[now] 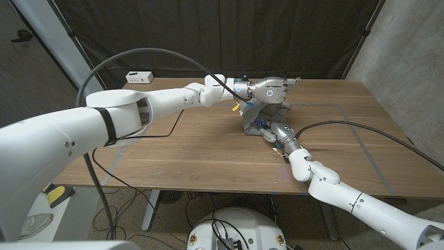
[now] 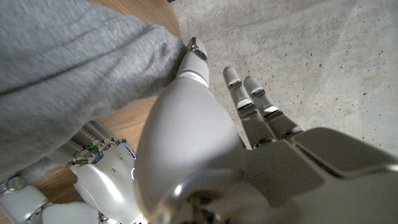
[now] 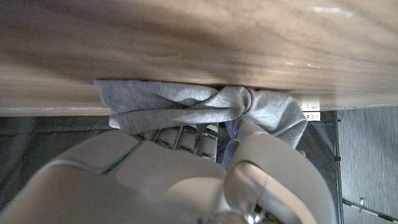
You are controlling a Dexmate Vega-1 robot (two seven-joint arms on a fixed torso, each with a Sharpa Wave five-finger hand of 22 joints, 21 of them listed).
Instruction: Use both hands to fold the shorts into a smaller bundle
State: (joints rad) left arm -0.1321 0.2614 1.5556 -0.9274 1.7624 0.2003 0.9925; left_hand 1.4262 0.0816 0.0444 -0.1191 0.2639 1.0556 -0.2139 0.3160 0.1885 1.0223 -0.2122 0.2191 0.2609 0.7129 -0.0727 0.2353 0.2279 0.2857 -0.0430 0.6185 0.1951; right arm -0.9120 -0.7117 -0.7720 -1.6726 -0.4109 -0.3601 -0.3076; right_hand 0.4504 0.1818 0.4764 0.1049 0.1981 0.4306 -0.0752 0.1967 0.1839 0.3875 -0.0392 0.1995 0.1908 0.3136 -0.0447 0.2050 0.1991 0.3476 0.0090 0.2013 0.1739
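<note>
My left hand [image 1: 272, 89] is up over the far middle of the table [image 1: 180, 149], hovering above the grey shorts [image 1: 258, 114], which are drawn up off the table toward it. From the head view the hand looks raised, with the cloth rising toward its underside. In the left wrist view the thumb [image 2: 196, 59] lies against a fold of the grey fabric [image 2: 74, 74] while the other fingers [image 2: 249, 102] reach out straight and apart, away from the cloth. I cannot tell from these views whether the thumb is actually pinching the fabric against anything, so I cannot say whether that hand has hold of it.

My right hand [image 1: 276, 132] is at the near side of the shorts, low on the table and touching the cloth. In the right wrist view its fingers [image 3: 186, 138] run in under the edge of the crumpled shorts [image 3: 199, 107], and the thumb side [image 3: 255, 134] comes up against a twisted knot of fabric, so it appears to grip the near edge of the bundle.

A black cable [image 1: 152, 59] arcs over the left arm, and a small white box [image 1: 139, 76] sits at the table's far left corner, well apart from the shorts. A dark curtain [image 1: 208, 35] hangs behind the table.
</note>
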